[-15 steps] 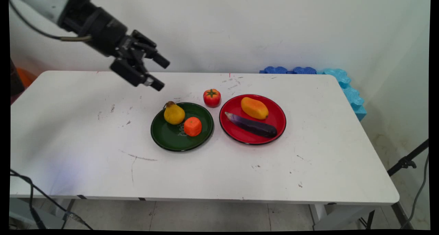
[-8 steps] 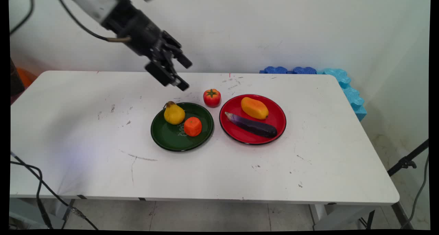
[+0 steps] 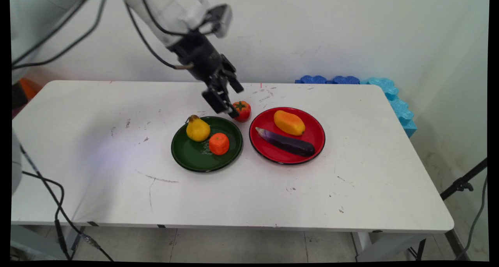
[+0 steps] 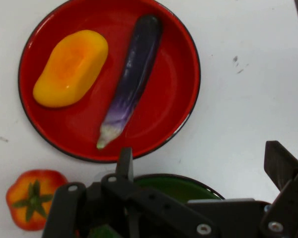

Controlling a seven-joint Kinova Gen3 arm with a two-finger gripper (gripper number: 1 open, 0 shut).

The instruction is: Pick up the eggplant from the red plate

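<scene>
Tomato, main view: we see the tomato [image 3: 241,110] on the bare table [image 3: 97,150] just above centre, between the back rims of the green plate [image 3: 195,160] and the red plate [image 3: 317,142]
Gripper, main view: the gripper [image 3: 234,100] hangs just above and left of the tomato, its lower fingertip overlapping the fruit's left edge; we cannot tell whether it touches
Pincer state: fingers stand well apart and hold nothing
Green plate load: a yellow pear [image 3: 197,128] and a small orange [image 3: 219,143] side by side
Red plate load: a mango [image 3: 289,122] and a purple eggplant [image 3: 285,142]
Hand view: we find the tomato [image 4: 34,198] at lower left, off to the side of the black linkage, the red plate [image 4: 184,99] filling the upper half, the green plate's rim [image 4: 188,179] behind the fingers
Risk: we judge the tomato sits off-centre from the fingers, so a closing pad could nudge the round fruit and roll it toward either plate
</scene>
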